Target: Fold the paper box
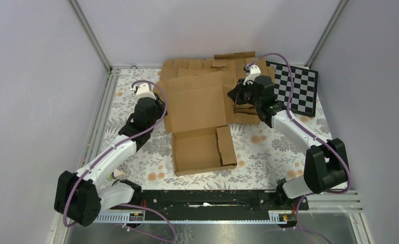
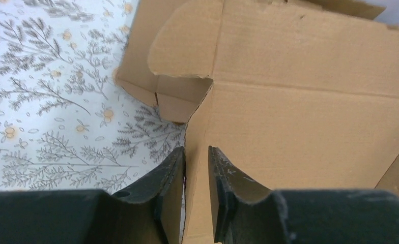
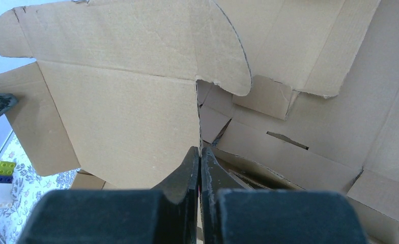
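While the overhead hid the fingers, wrist views showed the left end effector still part open around one lid edge of the paper box and the right end effector pinching the opposite edge, floral tabletop bare alongside.

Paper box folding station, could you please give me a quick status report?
Left gripper still part open around a side edge of the lid panel, right gripper pinching the other. Paper box half formed, tray up, lid open. Pile of flat blanks crowds behind it.

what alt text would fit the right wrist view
The right gripper pinches the edge of the paper box, whose panel and rounded flap fill the view. Flat cardboard blanks lie behind.
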